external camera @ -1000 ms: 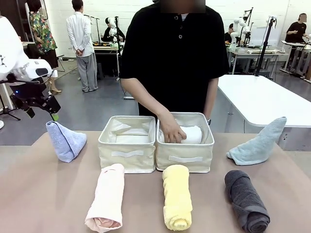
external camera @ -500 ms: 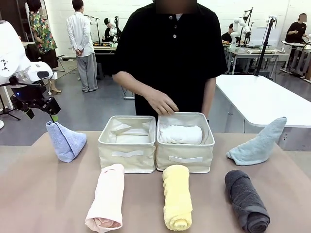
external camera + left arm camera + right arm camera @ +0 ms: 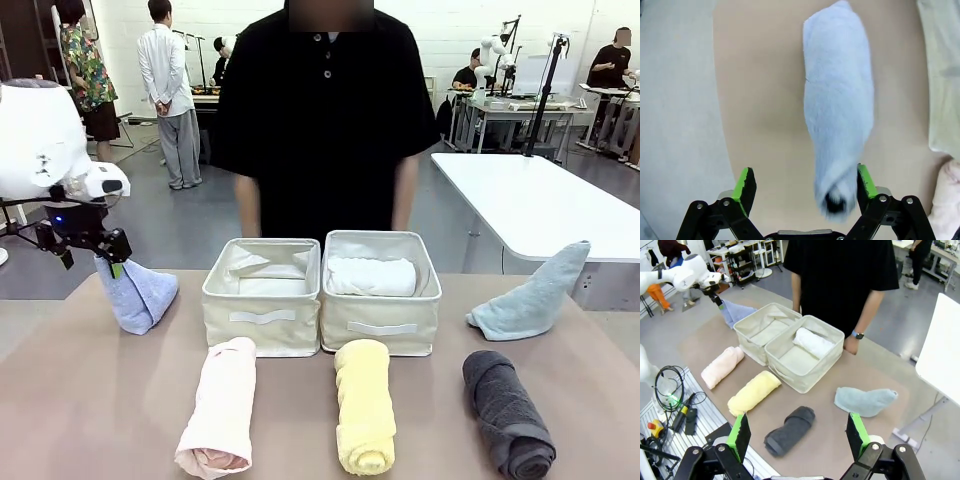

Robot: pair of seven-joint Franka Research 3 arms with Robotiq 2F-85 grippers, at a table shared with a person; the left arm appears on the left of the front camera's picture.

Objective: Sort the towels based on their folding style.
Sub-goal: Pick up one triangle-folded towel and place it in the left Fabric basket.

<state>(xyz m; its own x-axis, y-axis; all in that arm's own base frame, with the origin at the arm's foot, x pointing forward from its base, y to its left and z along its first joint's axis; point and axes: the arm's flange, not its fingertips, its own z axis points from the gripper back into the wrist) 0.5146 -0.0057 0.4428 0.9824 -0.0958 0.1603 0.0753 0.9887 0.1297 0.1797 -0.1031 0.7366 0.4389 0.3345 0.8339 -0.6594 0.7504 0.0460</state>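
The left gripper (image 3: pixel 803 182) stands wide open and holds nothing. Its green pads (image 3: pixel 745 183) straddle the peak of the light blue cone towel (image 3: pixel 840 100), which sits off-centre between them, close to one pad; whether it touches, I cannot tell. The cone rests on the table (image 3: pixel 90 400) directly under the fingers.

Beyond it, toward the table's middle, two cream baskets stand side by side: the nearer basket (image 3: pixel 262 320), then the farther basket (image 3: pixel 380 325) with the white rolled towel (image 3: pixel 372 276) lying in it. On the robot's side of the baskets lie the pink roll (image 3: pixel 218 405), the yellow roll (image 3: pixel 364 405) and, farthest from this gripper, the dark grey roll (image 3: pixel 507 412), with the blue-grey cone towel (image 3: pixel 530 298) behind it.

The right gripper (image 3: pixel 797 435) is likewise spread wide and empty — high above the table, well apart from every towel, with the dark grey roll nearest below it.
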